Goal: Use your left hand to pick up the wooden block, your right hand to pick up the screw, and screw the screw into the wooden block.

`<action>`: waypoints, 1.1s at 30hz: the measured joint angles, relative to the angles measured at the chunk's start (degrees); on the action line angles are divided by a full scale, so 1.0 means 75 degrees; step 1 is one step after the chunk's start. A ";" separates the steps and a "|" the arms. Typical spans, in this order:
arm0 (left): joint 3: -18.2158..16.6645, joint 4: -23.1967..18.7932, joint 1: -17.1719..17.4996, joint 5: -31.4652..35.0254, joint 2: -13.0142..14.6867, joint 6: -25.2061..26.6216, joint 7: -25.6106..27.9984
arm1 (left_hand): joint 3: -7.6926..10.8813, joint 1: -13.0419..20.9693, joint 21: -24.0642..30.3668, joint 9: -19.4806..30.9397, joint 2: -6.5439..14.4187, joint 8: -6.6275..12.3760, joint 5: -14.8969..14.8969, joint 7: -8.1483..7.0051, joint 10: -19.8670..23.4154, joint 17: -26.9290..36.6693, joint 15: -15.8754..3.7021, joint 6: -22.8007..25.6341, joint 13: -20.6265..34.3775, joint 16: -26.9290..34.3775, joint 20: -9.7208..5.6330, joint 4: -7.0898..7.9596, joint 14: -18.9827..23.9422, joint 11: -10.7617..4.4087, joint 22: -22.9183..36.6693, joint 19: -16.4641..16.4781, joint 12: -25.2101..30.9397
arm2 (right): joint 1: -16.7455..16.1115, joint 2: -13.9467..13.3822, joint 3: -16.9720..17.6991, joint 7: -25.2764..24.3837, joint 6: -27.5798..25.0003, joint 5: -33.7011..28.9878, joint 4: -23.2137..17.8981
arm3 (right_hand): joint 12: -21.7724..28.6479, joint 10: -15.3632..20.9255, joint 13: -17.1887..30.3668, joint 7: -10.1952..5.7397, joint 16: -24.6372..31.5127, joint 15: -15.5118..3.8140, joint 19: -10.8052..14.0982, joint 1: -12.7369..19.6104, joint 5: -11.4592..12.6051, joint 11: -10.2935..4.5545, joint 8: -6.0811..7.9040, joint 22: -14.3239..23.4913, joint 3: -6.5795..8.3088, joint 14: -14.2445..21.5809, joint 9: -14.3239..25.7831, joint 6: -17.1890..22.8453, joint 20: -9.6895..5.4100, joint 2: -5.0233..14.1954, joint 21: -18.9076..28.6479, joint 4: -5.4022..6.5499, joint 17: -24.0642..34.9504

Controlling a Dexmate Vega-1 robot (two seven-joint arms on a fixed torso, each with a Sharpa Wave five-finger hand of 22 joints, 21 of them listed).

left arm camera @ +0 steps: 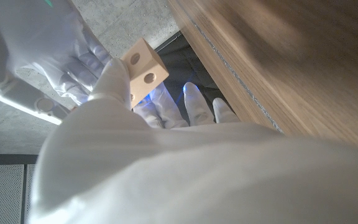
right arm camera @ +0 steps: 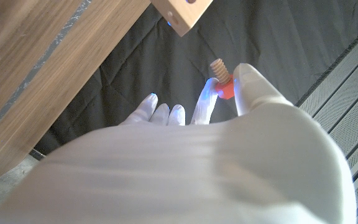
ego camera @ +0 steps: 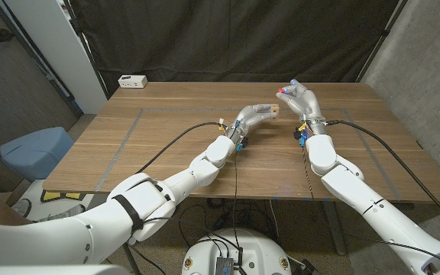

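My left hand (ego camera: 252,117) holds the pale wooden block (ego camera: 273,112) above the table's middle. In the left wrist view the block (left arm camera: 144,70) shows two round holes and sits pinched at the fingertips of the left hand (left arm camera: 166,155). My right hand (ego camera: 299,99) is raised just right of the block and pinches the screw (ego camera: 282,90), which has a red head. In the right wrist view the screw (right arm camera: 221,78) has a tan threaded shaft pointing toward the block (right arm camera: 182,14), a short gap apart, held by the right hand (right arm camera: 216,143).
A white box (ego camera: 133,80) lies at the table's (ego camera: 166,153) far left corner. Grey tape lines mark the tabletop. A blue stool (ego camera: 35,149) stands left of the table. A black curtain hangs behind.
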 measured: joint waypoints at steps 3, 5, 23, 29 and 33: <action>0.0014 0.0000 0.0000 0.0023 -0.0003 0.0000 0.0008 | -0.0001 0.0000 0.0000 0.0000 0.0001 -0.0023 0.0000 -0.0002 0.0000 0.0000 0.0000 -0.0002 0.0002 0.0000 0.0000 -0.0001 0.0000 0.0000 0.0000 0.0000 -0.0001 | 0.0010 -0.0032 -0.0012 0.0027 -0.0057 0.0000 -0.0029 | 0.0000 0.0000 0.0000 0.0000 0.0000 0.0000 0.0000 0.0000 0.0000 0.0000 0.0000 0.0000 -0.0009 0.0000 0.0000 0.0000 0.0000 0.0000 0.0000 0.0009 0.0000; 0.0025 0.0019 -0.0007 0.0034 -0.0011 0.0000 0.0013 | -0.0001 0.0001 0.0000 0.0000 0.0002 -0.0023 0.0000 -0.0011 -0.0001 0.0000 0.0000 -0.0012 0.0003 0.0000 0.0000 -0.0001 0.0000 0.0000 0.0000 0.0000 -0.0002 | 0.0018 -0.0048 -0.0019 0.0055 -0.0121 -0.0003 -0.0044 | 0.0000 0.0000 0.0000 0.0000 0.0000 0.0000 0.0000 0.0000 0.0000 0.0000 0.0000 0.0000 -0.0009 0.0000 -0.0001 0.0000 0.0000 0.0000 0.0000 0.0009 0.0000; 0.0079 0.0118 -0.0087 0.0096 -0.0055 0.0001 0.0012 | 0.0000 0.0031 0.0000 -0.0006 0.0033 -0.0020 -0.0006 -0.0011 -0.0015 0.0000 0.0000 -0.0017 0.0003 0.0000 0.0000 0.0000 0.0000 0.0013 0.0000 0.0000 -0.0033 | -0.0004 -0.0202 -0.0045 0.0144 -0.0365 -0.0013 -0.0226 | 0.0001 -0.0028 -0.0001 0.0003 0.0000 0.0042 0.0001 -0.0027 0.0051 0.0028 0.0000 0.0000 -0.0030 -0.0041 -0.0073 -0.0002 -0.0001 0.0026 0.0000 0.0030 0.0021; 0.0099 0.0117 -0.0094 0.0108 -0.0055 0.0014 0.0012 | 0.0000 0.0051 0.0000 -0.0006 0.0053 -0.0019 -0.0027 -0.0003 -0.0017 0.0000 0.0000 -0.0012 0.0041 0.0000 0.0000 0.0000 0.0000 0.0013 0.0000 0.0000 -0.0010 | -0.0043 -0.0251 -0.0042 0.0191 -0.0498 0.0040 -0.0289 | 0.0003 -0.0028 -0.0001 0.0042 0.0000 0.0042 0.0001 -0.0052 0.0080 0.0028 0.0000 0.0000 -0.0062 -0.0041 -0.0107 -0.0040 -0.0001 0.0052 0.0000 0.0062 0.0020; 0.0109 0.0124 -0.0105 0.0112 -0.0065 0.0016 0.0012 | 0.0000 0.0051 0.0000 -0.0003 0.0053 -0.0019 0.0000 -0.0002 -0.0023 0.0000 0.0000 -0.0010 0.0042 0.0000 0.0000 0.0000 0.0000 0.0017 0.0000 0.0000 -0.0007 | -0.0053 -0.0272 -0.0041 0.0208 -0.0549 0.0066 -0.0302 | 0.0004 -0.0028 -0.0001 0.0042 0.0000 0.0042 0.0001 -0.0052 0.0081 0.0028 0.0000 0.0000 -0.0062 -0.0040 -0.0123 -0.0040 -0.0001 0.0052 0.0000 0.0062 0.0020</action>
